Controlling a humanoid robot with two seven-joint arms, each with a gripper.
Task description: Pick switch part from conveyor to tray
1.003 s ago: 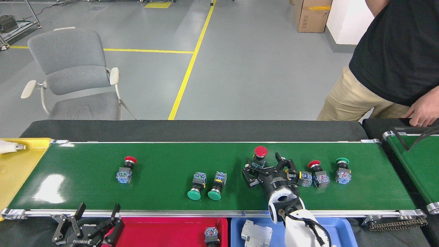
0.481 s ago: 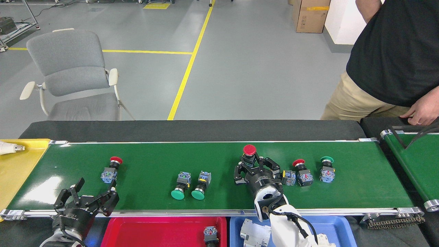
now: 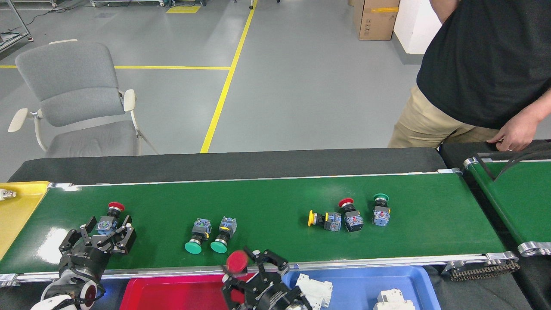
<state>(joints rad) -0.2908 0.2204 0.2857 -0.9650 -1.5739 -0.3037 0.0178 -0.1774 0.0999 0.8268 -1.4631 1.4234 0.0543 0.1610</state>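
Right gripper (image 3: 252,271) is at the near rail of the conveyor (image 3: 275,193), over the seam between the red tray (image 3: 172,292) and the blue tray (image 3: 366,284). Its fingers (image 3: 275,258) are pinching a red-capped switch part (image 3: 237,261), and the cap sits just above the red tray's far edge. That view is a bit blurred, so I can't read the exact contact.

Left gripper (image 3: 101,232) is on the belt near the left end, fingers spread on either side of another red-capped switch (image 3: 110,217). I can't tell whether they're touching it.

Still on the belt:
- Two green-capped switches (image 3: 208,234) lie side by side left of centre, caps toward me.
- To the right of centre there is a tight cluster: a yellow-capped switch (image 3: 320,218) on its side, a red-capped one (image 3: 349,215) just beside it, and a green-capped one (image 3: 381,209) next to that.

The blue tray holds two white breaker-like parts (image 3: 316,288), one near its left end and one mid-tray at the frame edge. A yellow tray (image 3: 17,206) sits at the left end of the conveyor, with a small white item at its far corner. A second green belt (image 3: 512,193) runs off to the right.

A person (image 3: 482,64) in a black shirt and tan trousers stands behind the counter at the right, one hand (image 3: 514,135) resting at the head of that second belt. A grey chair (image 3: 73,99) is on the floor behind, and a cardboard box (image 3: 374,19) stands far back.
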